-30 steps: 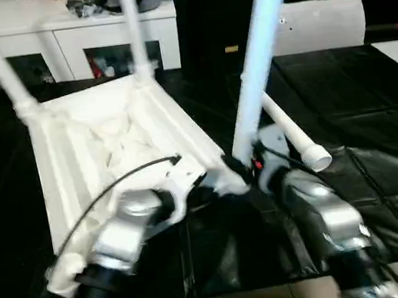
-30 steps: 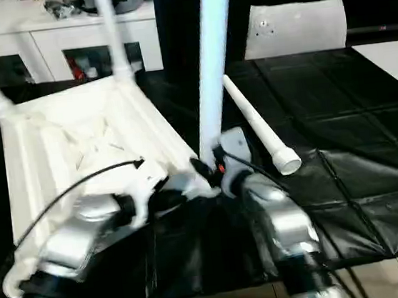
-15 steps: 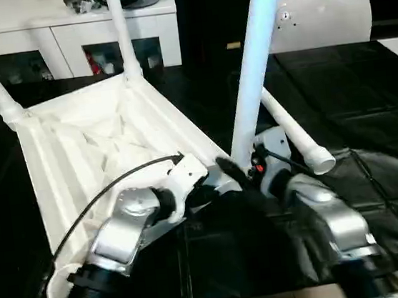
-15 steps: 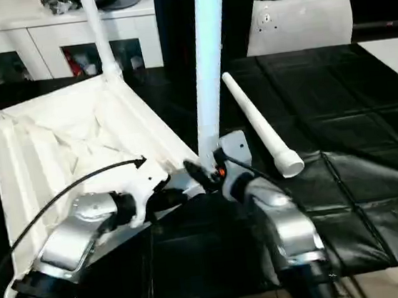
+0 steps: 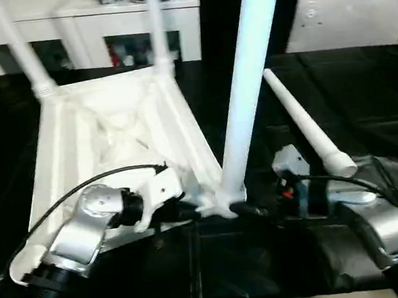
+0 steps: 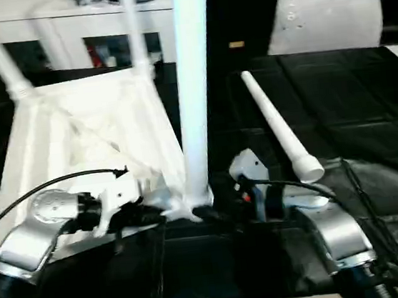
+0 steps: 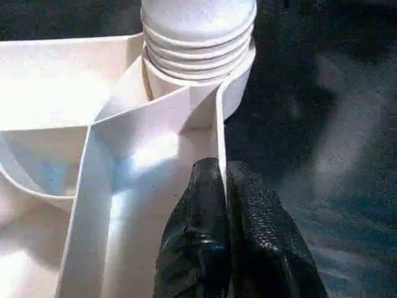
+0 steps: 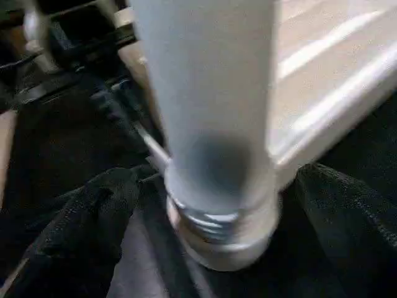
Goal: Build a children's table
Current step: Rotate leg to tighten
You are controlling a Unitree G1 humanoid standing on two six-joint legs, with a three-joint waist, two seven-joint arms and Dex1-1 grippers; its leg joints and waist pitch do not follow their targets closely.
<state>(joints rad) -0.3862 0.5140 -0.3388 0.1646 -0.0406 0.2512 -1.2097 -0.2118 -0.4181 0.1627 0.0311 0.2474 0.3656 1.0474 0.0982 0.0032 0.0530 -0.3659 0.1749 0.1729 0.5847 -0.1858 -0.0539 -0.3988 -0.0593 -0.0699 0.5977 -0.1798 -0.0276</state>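
Note:
The children's table top [image 5: 110, 130] lies upside down on the black mat, its ribbed underside up. Two legs [image 5: 22, 47] [image 5: 156, 24] stand in its far corner sockets. A third leg [image 5: 248, 78] stands upright in the near right socket [image 7: 198, 68], its threads showing there. My left gripper [image 7: 222, 171] is shut on the top's thin side wall just beside that socket. My right gripper [image 8: 220, 205] is open, with one black finger [image 8: 93, 211] on each side of that leg's base and not touching it. A fourth leg [image 5: 309, 133] lies loose on the mat to the right.
A white cabinet [image 5: 98, 24] with dark openings runs along the back left. A white chair back [image 5: 345, 10] stands at the back right. The black mat [image 5: 373, 100] covers a table top, and past its near edge is pale flooring by my forearms.
My right gripper has opened off the base of the upright leg, which now stands free in its socket. My left gripper keeps its hold on the top's wall. The camera has shifted.

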